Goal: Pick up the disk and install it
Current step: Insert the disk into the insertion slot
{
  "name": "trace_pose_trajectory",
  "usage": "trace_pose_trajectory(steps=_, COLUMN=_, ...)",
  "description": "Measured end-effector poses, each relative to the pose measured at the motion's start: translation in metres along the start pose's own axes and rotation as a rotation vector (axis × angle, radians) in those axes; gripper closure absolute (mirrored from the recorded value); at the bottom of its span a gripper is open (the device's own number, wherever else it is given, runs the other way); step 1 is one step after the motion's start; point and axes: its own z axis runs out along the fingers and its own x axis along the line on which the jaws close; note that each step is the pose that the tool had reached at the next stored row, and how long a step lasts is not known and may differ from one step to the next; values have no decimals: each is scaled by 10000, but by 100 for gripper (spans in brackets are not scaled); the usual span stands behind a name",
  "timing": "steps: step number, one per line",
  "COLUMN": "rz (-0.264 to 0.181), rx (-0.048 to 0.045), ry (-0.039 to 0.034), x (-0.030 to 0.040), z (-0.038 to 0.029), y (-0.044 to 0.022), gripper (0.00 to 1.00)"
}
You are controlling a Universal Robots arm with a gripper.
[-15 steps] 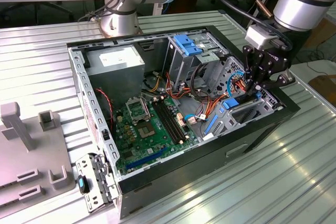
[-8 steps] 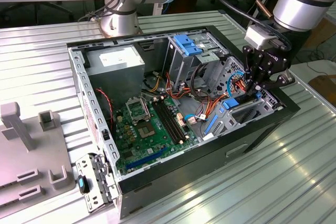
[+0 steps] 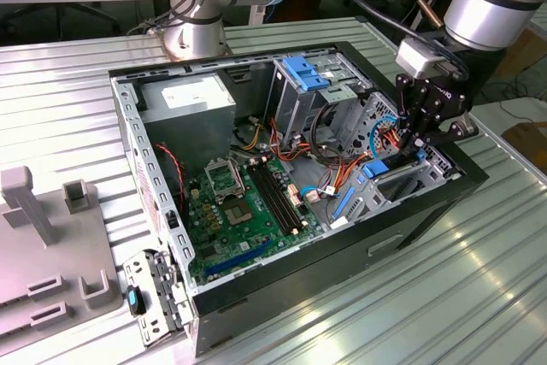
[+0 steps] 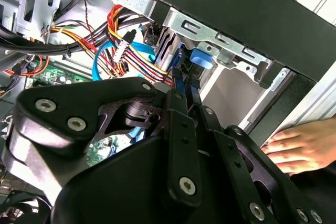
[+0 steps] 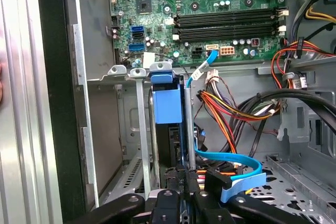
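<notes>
Gripper [image 3: 420, 144] positioned inside open computer case [image 3: 282, 292], at exterior view's right. Fingers [image 4: 177, 114] drawn nearly together, clamped on thin edge of disk [image 5: 167, 107]. Disk held upright on edge, blue carrier frame set within metal drive bay [image 5: 139, 129], beside bundled cables [image 5: 236, 114]. Person's hand [image 4: 296, 142] seen just outside case wall.

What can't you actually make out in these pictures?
- Flat dark disk in its blue plastic frame: its near end, first wrist view, hidden behind the black gripper.
- White sticker on the grey metal box, exterior view: print too small to read.
- A person's hand, second wrist view: cut off by the picture edge and the gripper.
</notes>
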Motion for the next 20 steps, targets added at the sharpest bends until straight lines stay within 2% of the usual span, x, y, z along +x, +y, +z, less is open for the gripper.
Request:
trace_pose_trajectory(steps=13, rz=0, rx=-1, ry=-3, x=0, z=5, y=0, gripper=83)
trace_pose_trajectory(steps=20, rz=6, rx=-1, ry=-4, x=2, z=-45, y=-20, gripper=83)
